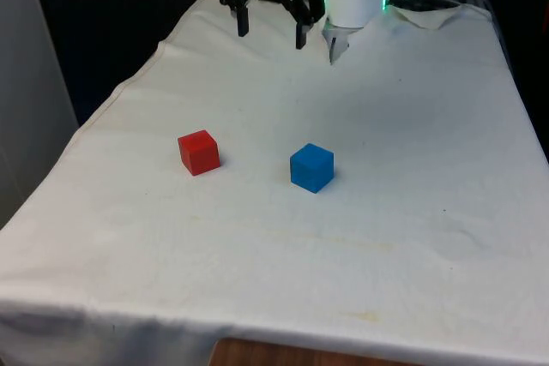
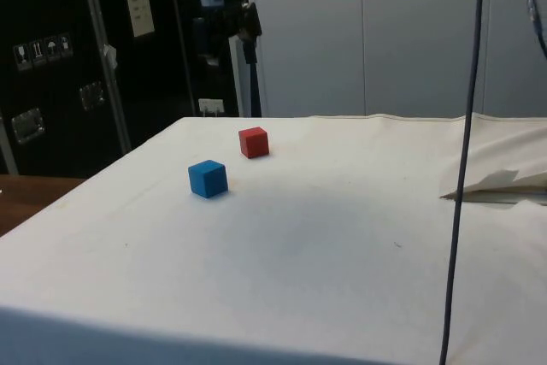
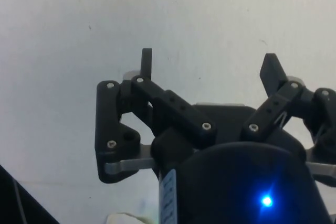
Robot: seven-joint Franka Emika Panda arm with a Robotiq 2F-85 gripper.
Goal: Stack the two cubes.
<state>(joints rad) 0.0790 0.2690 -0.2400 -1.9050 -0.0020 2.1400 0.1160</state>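
Hand (image 1: 270, 29) raised over far end of tabletop (image 1: 412, 126), fingers (image 3: 146, 62) spread wide, nothing between them. Red cube (image 1: 198, 152) and blue cube (image 1: 311, 167) sit apart on white cloth mid-tabletop, red toward front view's left, blue toward its right, both well clear of hand, unstacked
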